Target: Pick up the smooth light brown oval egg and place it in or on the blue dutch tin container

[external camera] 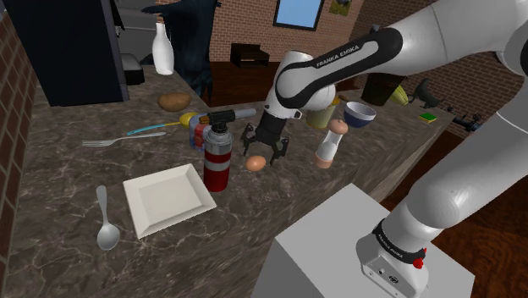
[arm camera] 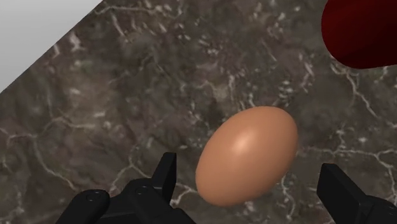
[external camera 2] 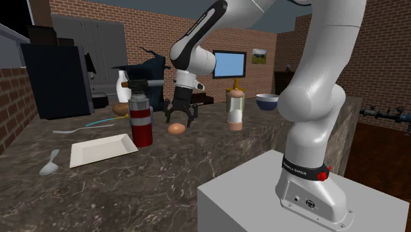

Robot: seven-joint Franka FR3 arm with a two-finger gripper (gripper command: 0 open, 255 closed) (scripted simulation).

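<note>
Egg [arm camera: 247, 154], light brown, smooth and oval: it lies on its side on the dark marbled counter [external camera: 76, 182], directly under the pincer [arm camera: 249, 167] and between its two fingers. In the wrist view one black finger [arm camera: 164, 175] stands off one flank of the egg and the other stands off the opposite flank, with bare counter showing in both gaps. Pincer state: spread wide, nothing clasped. The egg is not lifted.

Shoulder view: the pincer [external camera: 265, 155] points down from the white arm, fingertips low over the counter, and the egg [external camera: 255, 163] sits at their level.

Items around the pincer:
- Red canister [external camera: 217, 161] with a torch head, upright, just beside the pincer towards the shoulder view's left, apart from the egg.
- White square plate [external camera: 167, 199], beyond the canister from the pincer, flat on the counter.
- Two-tone shaker [external camera: 330, 144], upright, near the pincer on the opposite side from the canister.
- Blue bowl [external camera: 360, 113], past the shaker, further from the pincer.
- Dark blue container [external camera: 188, 38], close to the pincer, behind the canister.

Second exterior view: the pincer [external camera 2: 179, 118] hangs just above the egg [external camera 2: 175, 129].
</note>
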